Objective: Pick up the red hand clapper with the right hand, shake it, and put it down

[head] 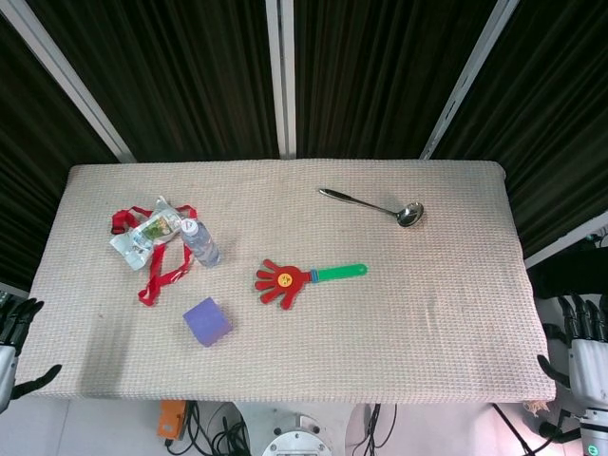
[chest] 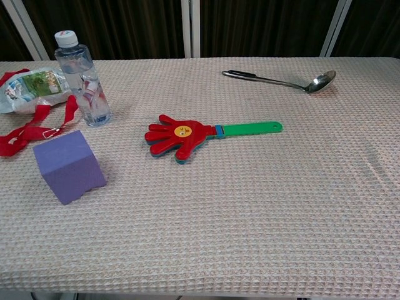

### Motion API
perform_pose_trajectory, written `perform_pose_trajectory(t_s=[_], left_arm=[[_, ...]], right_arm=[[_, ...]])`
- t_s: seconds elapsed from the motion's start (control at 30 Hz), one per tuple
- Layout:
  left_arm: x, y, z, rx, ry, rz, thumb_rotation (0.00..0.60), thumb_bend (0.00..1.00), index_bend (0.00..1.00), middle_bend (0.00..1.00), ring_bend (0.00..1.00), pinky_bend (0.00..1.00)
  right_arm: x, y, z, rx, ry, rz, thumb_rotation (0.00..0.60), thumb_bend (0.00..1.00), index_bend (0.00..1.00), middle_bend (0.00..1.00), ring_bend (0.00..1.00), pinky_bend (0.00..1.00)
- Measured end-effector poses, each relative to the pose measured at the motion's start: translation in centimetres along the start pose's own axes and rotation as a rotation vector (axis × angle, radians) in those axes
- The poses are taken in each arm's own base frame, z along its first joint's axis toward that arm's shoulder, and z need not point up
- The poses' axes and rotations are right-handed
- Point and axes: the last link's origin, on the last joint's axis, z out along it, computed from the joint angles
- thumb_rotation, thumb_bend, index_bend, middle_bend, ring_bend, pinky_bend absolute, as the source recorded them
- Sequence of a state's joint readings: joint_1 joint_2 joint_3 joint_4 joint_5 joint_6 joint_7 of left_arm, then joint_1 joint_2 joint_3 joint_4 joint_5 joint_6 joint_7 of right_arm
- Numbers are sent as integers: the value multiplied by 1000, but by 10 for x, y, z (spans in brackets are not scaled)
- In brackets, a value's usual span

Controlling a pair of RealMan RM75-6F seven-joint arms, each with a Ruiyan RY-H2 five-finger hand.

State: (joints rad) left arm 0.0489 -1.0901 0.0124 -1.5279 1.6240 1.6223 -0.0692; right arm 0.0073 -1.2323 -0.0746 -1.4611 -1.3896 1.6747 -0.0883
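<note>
The red hand clapper [head: 284, 281] [chest: 181, 136] with a green handle lies flat on the beige cloth near the table's middle, with nothing touching it. My right hand [head: 581, 344] hangs off the table's right edge in the head view, fingers spread and empty. Beyond the table's left front corner, my left hand [head: 11, 334] also stays open and empty. Neither hand shows in the chest view.
A purple cube [head: 207, 321] [chest: 69, 165] sits front-left of the clapper. A water bottle [head: 200, 242] [chest: 81, 78] stands beside a snack bag [head: 147, 230] with a red lanyard [head: 157, 271]. A metal ladle [head: 375, 204] [chest: 284, 80] lies at the back right.
</note>
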Motion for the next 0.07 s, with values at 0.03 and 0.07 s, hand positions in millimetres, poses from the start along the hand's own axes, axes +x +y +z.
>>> perform_pose_trajectory(t_s=[0.03, 0.07], left_arm=[[-1, 0, 3, -2, -2, 14, 600, 123, 88, 56, 0, 0], [-2, 0, 7, -2, -4, 27, 600, 123, 88, 52, 0, 0]], right_arm=[[0, -1, 0, 7, 2, 0, 600, 86, 0, 0, 0, 0], [0, -1, 0, 12, 3, 0, 600, 87, 0, 0, 0, 0]])
